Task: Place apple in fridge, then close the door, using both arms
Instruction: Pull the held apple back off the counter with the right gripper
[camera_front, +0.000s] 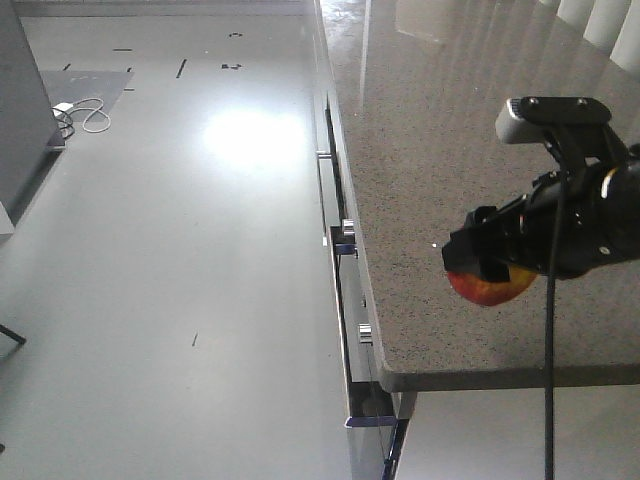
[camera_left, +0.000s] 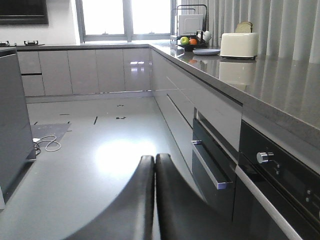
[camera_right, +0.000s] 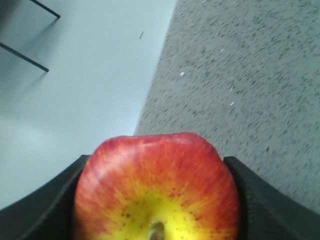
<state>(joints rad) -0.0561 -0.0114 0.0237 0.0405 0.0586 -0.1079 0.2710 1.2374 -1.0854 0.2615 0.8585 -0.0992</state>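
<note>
The red and yellow apple (camera_right: 156, 187) fills the lower part of the right wrist view, stem dimple facing the camera. My right gripper (camera_right: 157, 162) is shut on it, one black finger on each side. From the front, the right gripper (camera_front: 482, 262) holds the apple (camera_front: 490, 288) well above the speckled counter (camera_front: 430, 150), near its front left corner. My left gripper (camera_left: 154, 167) is shut with nothing in it and hangs over the floor. A tall dark grey panel (camera_left: 12, 120) at the far left looks like the fridge's side. I cannot make out the door.
Below the counter edge run drawers with metal handles (camera_front: 345, 235) and an oven front (camera_left: 280, 185). A toaster (camera_left: 239, 45) and a fruit bowl (camera_left: 189, 44) stand far back on the counter. A white cable (camera_front: 85, 115) lies on the glossy floor.
</note>
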